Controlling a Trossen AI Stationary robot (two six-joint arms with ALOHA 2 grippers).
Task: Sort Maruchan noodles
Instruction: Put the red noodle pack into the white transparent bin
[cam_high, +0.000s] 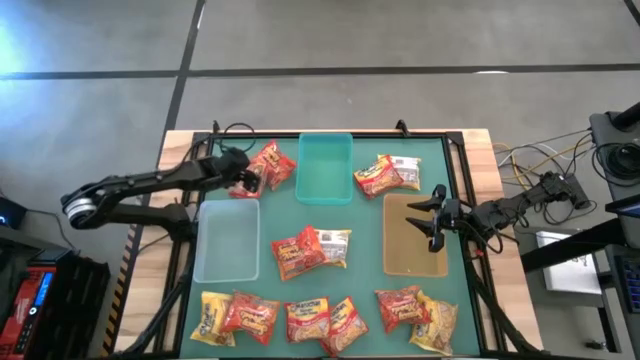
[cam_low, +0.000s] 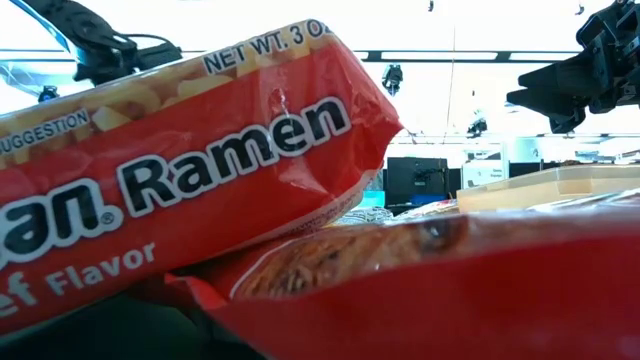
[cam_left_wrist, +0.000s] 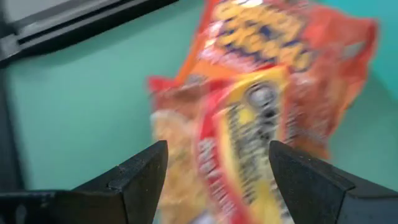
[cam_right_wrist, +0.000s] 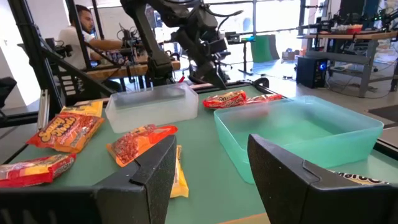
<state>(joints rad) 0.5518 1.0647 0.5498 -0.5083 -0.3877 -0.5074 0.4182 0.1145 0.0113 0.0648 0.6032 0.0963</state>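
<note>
Beside the teal bin (cam_high: 325, 167), left hand (cam_high: 247, 181) part open above a red ramen packet (cam_high: 272, 164), right hand (cam_high: 432, 217) half-open, empty.

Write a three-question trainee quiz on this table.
1. True or false: the teal bin holds noodle packets.
2. Which gripper is at the packets left of the teal bin? A. left B. right
3. The right gripper hovers over the ___ bin.

Key:
1. False; it is empty.
2. A; the left gripper, fingers open, reaches them.
3. Tan; the tan bin, also empty.
</note>
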